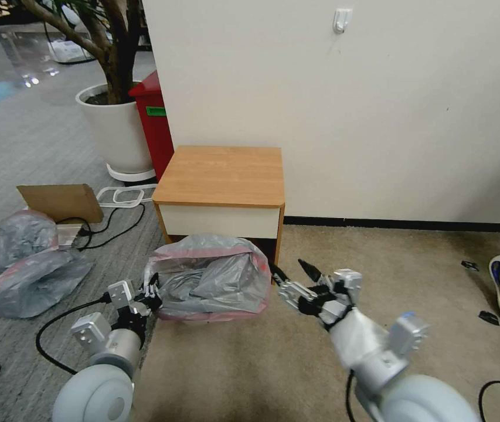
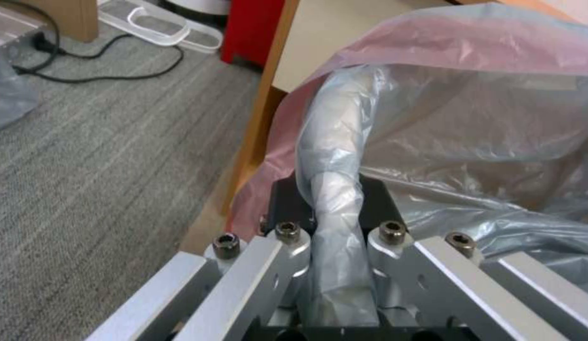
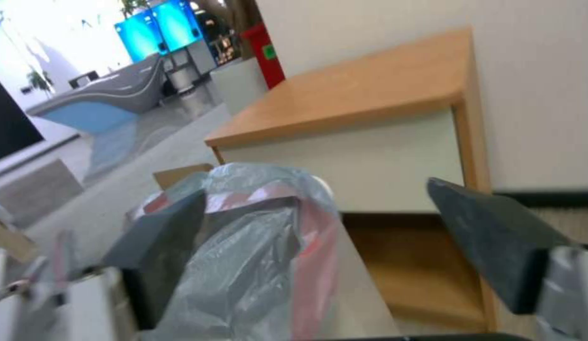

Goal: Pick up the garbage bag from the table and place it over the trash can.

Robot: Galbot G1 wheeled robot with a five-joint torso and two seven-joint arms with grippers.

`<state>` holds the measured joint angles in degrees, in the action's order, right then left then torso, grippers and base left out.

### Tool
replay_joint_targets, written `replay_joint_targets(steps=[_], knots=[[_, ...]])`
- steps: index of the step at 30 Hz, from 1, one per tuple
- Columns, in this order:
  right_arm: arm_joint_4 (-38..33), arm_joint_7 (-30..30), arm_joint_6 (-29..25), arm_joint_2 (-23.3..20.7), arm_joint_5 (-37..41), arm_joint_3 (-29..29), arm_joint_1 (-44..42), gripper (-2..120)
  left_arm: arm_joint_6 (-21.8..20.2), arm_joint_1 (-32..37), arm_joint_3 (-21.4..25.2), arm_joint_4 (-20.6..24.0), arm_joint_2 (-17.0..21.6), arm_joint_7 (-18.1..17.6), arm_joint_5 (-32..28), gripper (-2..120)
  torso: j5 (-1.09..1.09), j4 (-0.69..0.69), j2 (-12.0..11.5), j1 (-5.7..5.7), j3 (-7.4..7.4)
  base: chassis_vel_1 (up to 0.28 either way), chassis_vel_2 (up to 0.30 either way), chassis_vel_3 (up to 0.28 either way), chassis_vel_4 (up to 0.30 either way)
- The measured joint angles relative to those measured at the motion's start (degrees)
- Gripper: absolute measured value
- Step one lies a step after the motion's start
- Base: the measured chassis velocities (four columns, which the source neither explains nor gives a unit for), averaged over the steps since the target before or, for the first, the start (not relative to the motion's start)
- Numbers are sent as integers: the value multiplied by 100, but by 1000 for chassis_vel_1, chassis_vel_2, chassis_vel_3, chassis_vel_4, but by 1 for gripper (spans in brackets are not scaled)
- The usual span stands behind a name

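Crinkly grey garbage bag (image 1: pixel 211 281) with pink rim covers the trash can — left gripper (image 1: pixel 151 291) pinches its edge. Right gripper (image 1: pixel 298 281) gapes wide beside it — close up, plastic (image 2: pixel 335 189) bunches between the left fingers.

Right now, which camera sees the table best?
The head view: the whole table, top and white drawer front. The right wrist view shows it slanted behind the garbage bag; the left wrist view catches just one edge.

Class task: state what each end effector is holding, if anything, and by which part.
The left end effector pinches a twisted fold of the thin grey, pink-rimmed garbage bag at its left edge. The right end effector is open, holding nothing.
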<state>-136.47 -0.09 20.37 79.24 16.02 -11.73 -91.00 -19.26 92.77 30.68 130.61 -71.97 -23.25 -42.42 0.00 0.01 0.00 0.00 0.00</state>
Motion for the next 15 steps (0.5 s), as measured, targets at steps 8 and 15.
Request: replay_joint_targets(steps=[8, 15], knots=[[305, 578, -175, 225, -1127, 564, 93, 100, 4, 32, 38, 137, 25, 173, 5, 6, 0, -1, 0, 0, 0, 0, 0, 0, 0], [273, 1038, 56, 161, -1309, 596, 58, 100, 15, 55, 18, 212, 3, 233, 6, 6, 0, -1, 0, 0, 0, 0, 0, 0, 0]])
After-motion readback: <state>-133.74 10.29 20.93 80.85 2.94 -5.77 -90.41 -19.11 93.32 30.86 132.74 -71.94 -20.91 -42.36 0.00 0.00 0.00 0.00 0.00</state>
